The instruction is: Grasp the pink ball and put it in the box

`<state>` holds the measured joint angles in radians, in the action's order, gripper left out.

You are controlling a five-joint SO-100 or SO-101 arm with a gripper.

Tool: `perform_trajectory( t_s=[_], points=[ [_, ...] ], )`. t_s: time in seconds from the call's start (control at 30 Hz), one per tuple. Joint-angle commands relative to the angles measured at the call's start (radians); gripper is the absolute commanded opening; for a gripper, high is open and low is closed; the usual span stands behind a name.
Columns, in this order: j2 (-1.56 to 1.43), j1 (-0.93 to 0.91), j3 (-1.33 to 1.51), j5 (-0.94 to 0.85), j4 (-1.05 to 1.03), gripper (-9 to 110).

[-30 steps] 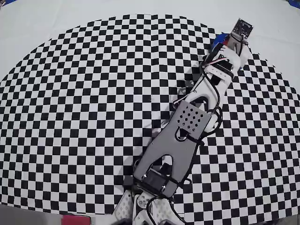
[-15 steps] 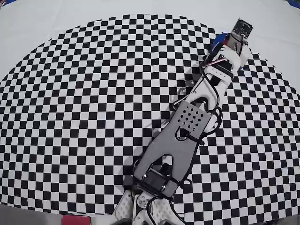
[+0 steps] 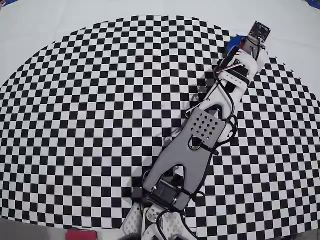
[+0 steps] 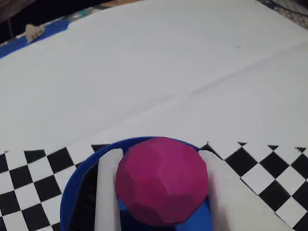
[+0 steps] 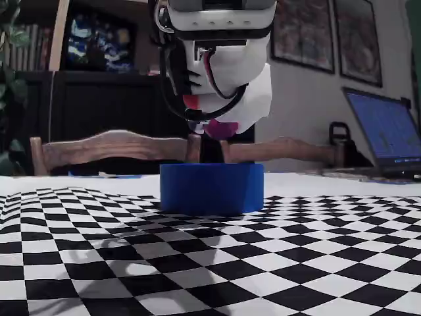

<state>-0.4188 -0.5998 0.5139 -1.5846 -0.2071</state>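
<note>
The pink ball (image 4: 162,180) is a faceted magenta sphere held between the two white fingers (image 4: 108,187) of my gripper (image 4: 159,156), which is shut on it. Directly under it in the wrist view lies the box (image 4: 79,183), round and bright blue. In the fixed view the ball (image 5: 222,130) shows just below the white wrist, hanging a little above the rim of the box (image 5: 212,187). From overhead the arm reaches to the upper right and covers most of the box (image 3: 231,46); the ball and fingers are hidden there.
The checkered cloth (image 3: 90,125) covers the table, with plain white cover (image 4: 159,62) beyond the box. A laptop (image 5: 388,131) stands at the right in the fixed view, and wooden chair backs (image 5: 112,145) run behind the table.
The wrist has shifted very slightly over the box. The ball stays in the gripper.
</note>
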Motion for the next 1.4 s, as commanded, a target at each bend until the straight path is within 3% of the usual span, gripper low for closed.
perform_trajectory(
  t_s=[0.0,0.73,0.83,0.93,1.37],
  points=[
    [-0.009,-0.009,-0.061,-0.003,-0.003,0],
    [-0.008,-0.009,-0.061,-0.005,-0.003,0],
    [-0.003,-0.009,-0.061,-0.005,0.003,19],
    [-0.002,-0.009,-0.061,0.006,0.012,29],
    [-0.006,-0.009,-0.052,0.006,0.02,31]
  ],
)
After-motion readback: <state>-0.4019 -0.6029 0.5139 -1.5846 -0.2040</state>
